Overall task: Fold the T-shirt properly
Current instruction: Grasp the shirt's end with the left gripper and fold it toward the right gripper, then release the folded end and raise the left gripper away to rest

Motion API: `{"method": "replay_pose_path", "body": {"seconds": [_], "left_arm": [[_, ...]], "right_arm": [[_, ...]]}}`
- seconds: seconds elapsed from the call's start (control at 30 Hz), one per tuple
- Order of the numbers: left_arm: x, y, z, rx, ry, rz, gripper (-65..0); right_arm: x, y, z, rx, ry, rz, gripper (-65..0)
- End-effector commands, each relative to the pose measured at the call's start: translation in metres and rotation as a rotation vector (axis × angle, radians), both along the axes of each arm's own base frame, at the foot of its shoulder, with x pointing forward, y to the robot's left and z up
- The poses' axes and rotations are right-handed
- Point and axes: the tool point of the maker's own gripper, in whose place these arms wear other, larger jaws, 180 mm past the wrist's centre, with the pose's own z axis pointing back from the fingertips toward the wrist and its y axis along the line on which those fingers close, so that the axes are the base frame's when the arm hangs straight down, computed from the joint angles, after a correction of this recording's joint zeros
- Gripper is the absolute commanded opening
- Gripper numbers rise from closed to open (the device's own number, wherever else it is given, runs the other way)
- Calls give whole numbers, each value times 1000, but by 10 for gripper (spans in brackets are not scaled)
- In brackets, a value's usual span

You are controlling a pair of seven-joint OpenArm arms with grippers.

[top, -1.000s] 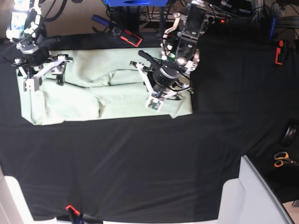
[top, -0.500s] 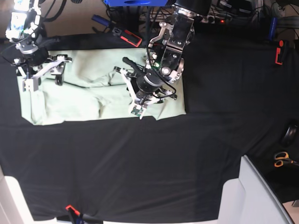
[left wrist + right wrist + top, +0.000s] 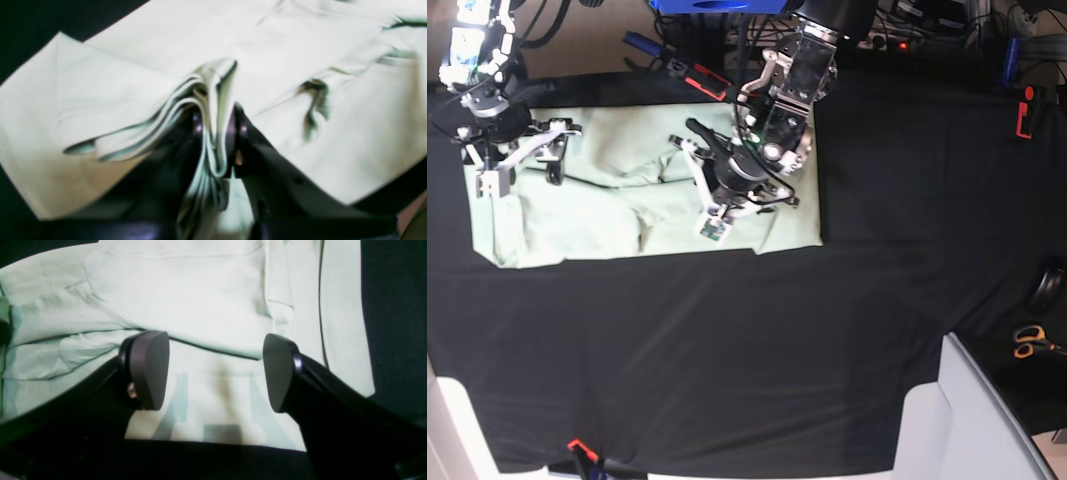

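The pale mint-green T-shirt (image 3: 587, 215) lies spread across the back left of the black cloth (image 3: 727, 350), partly folded, with creases in its middle. My left gripper (image 3: 717, 220) hangs over the shirt's right half. In the left wrist view, the left gripper (image 3: 217, 133) is shut on a bunch of several T-shirt (image 3: 300, 50) layers, lifted off the flat part. My right gripper (image 3: 524, 168) hovers over the shirt's left end. In the right wrist view, the right gripper (image 3: 213, 373) stands open with only flat T-shirt (image 3: 206, 300) below it.
A red and black tool (image 3: 705, 80) lies behind the shirt. An orange object (image 3: 1025, 112) sits at the far right, and scissors (image 3: 1030, 342) lie by the right edge. A white and grey panel (image 3: 967, 420) fills the front right corner.
My left gripper has moved left with the cloth in it, and the shirt's right edge has come left with it. The right arm has not moved.
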Motion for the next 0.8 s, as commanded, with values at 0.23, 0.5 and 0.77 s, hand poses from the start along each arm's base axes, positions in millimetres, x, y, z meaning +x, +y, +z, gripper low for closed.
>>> {"method": "replay_pose_path", "body": {"seconds": [0.23,0.5,0.77], "left_arm": [[9,-39,24,-52,-72,-93,-531],[11,-40,28,-56,-84,-93,-239],[27,-44,68,-104,-190,-92,-227]], "right_arm": [[7,-2,10,-8,-42,5,-229],[7,-2,10,-8,-42,5,-229],[9,21,7,20,-40,62,-229]]}}
